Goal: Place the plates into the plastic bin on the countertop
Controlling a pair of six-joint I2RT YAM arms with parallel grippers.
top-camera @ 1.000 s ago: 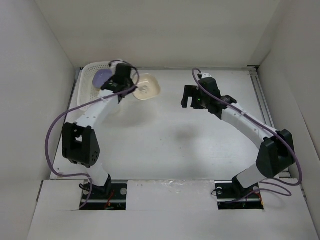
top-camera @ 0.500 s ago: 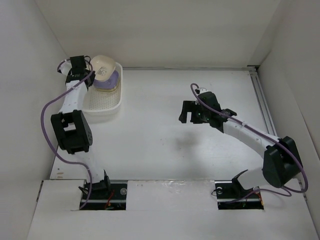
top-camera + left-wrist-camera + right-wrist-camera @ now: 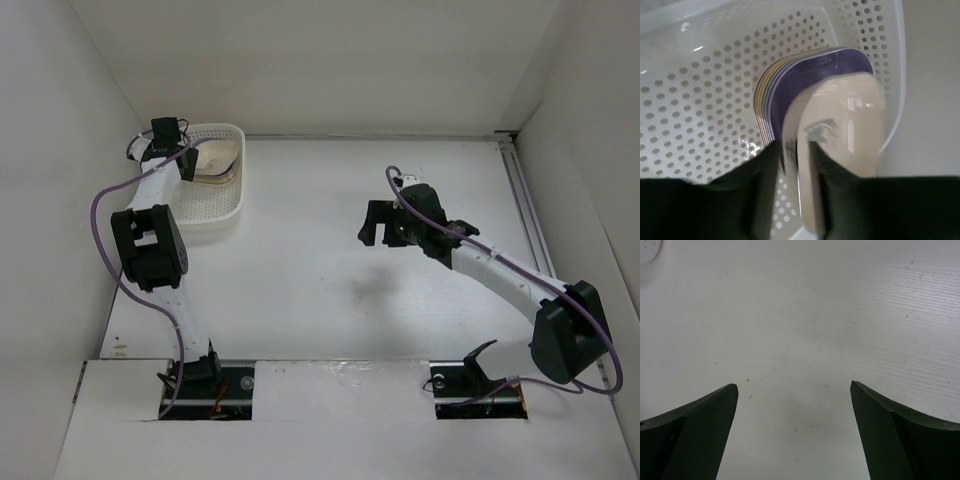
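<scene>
1. Plates (image 3: 800, 85), lavender topmost, stack in the bin (image 3: 695, 115) beyond the left jaws, left arm (image 3: 150, 245) outstretched.
2. Cream plate (image 3: 845, 145), blurred, sits between those barely parted jaws; grip unclear.
3. Right jaws spread wide above the surface (image 3: 805, 315).

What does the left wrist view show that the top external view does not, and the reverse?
Only the left wrist view: the stack of plates with a lavender plate on top, and the cream plate, blurred, its rim between the fingers of the left gripper. Only the top external view: the right gripper, open over the countertop, and the bin's place in the far left corner. Both: the bin and the cream plate over it.
</scene>
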